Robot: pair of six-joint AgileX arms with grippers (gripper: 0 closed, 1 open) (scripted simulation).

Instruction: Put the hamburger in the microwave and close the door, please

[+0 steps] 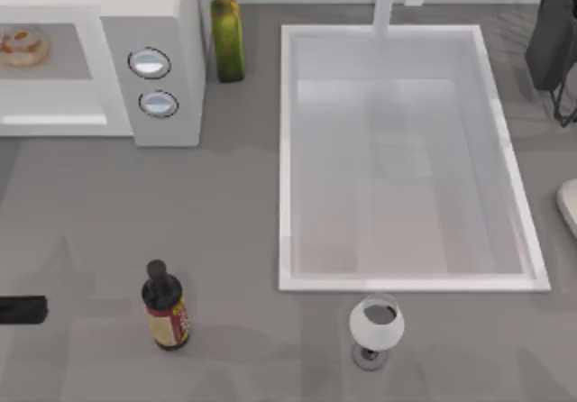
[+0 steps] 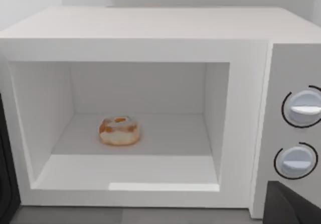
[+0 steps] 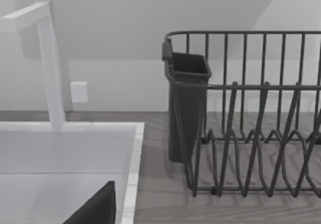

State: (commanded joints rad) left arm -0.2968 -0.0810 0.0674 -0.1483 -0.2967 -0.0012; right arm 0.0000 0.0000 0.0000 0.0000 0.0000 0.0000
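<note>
Though round, hamburger (image 2: pixel 119 130) pale-top-up inside microwave (image 2: pixel 150 38)

No text, brand or number can be read on any object. The small dark-capped bottle (image 1: pixel 165 309) near the grey countertop's front edge bears a red-and-yellow label, its printing illegible.

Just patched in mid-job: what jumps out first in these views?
The hamburger already sits inside the open microwave at the table's far left. The big white sink takes up the table's middle, with a wine glass and a dark bottle near the front edge.
</note>
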